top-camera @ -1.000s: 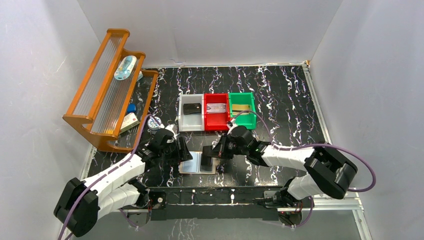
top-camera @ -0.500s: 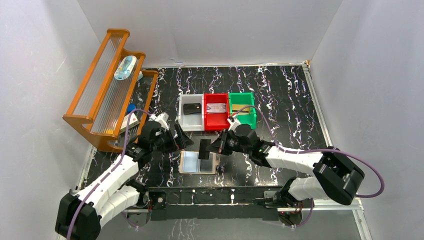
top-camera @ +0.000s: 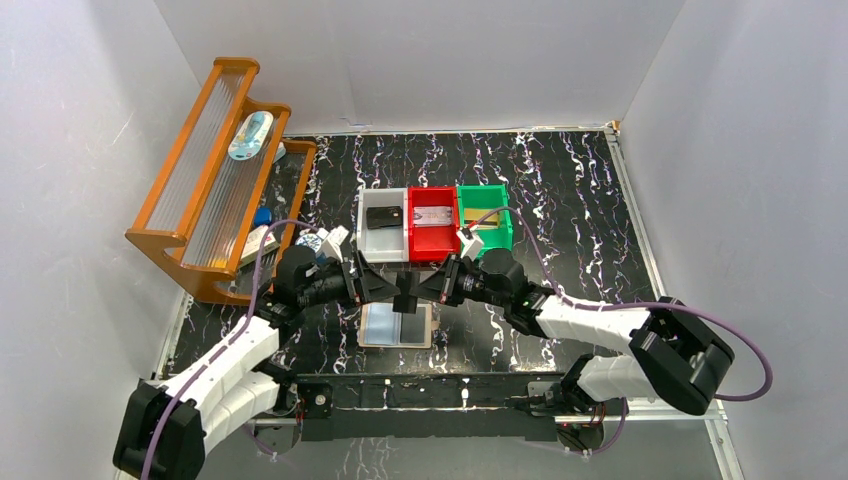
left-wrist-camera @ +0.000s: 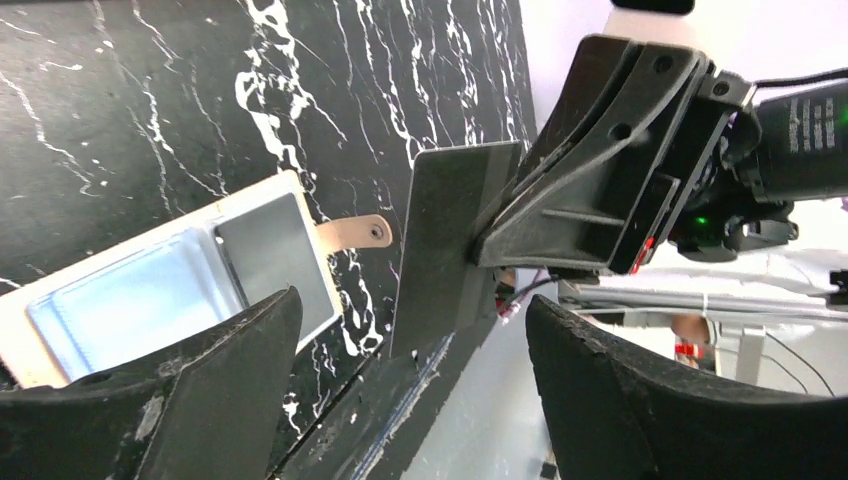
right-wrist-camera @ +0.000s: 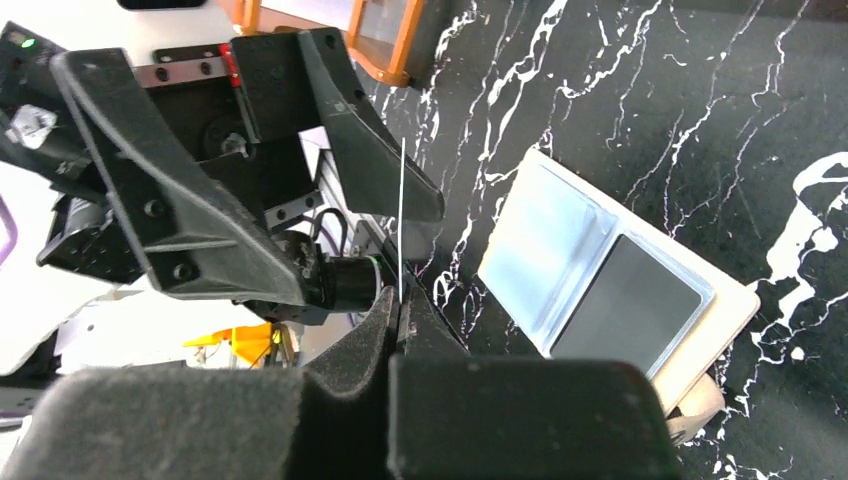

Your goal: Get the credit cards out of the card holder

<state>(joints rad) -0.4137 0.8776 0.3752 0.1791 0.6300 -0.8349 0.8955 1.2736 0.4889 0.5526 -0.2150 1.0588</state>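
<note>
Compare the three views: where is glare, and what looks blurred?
Top external: even light, sharp throughout. Left wrist: its own black fingers are soft; the dark flat card is crisp. Right wrist: near fingers blur; pale blue pockets of the tan bifold card holder gleam.

White panel walls (top-camera: 420, 60) close in three sides. Tabletop (top-camera: 570, 190): black with white marble veining. Orange slatted rack (top-camera: 215, 170) stands at left rear, tilted against the left wall. Lighting even, diffuse.

The right pincer (right-wrist-camera: 400, 306) pinches a thin card (right-wrist-camera: 401, 220) edge-on, beside the open card holder (right-wrist-camera: 555, 240).
</note>
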